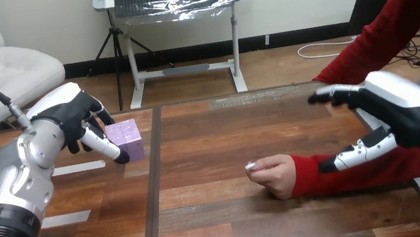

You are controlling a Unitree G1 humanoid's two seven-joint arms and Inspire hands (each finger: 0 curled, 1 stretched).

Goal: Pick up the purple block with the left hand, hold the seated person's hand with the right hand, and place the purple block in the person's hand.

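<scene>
The purple block [128,136] stands on the wooden table [241,225] at the left, far side. My left hand [71,116] is against its left side, open, with the thumb stretched across the block's front left face and the fingers bent loosely behind and beside it. The person's hand [274,174] rests on the table near the middle as a loose fist, its red sleeve [351,170] running to the right. My right hand [405,109] hovers open above that sleeve, fingers pointing left over it and thumb beside it, apart from the person's hand.
A dark seam [154,188] runs front to back between the table's two boards. Two white tape strips [78,168] lie on the left board near my left arm. The person's torso is at the table's right side.
</scene>
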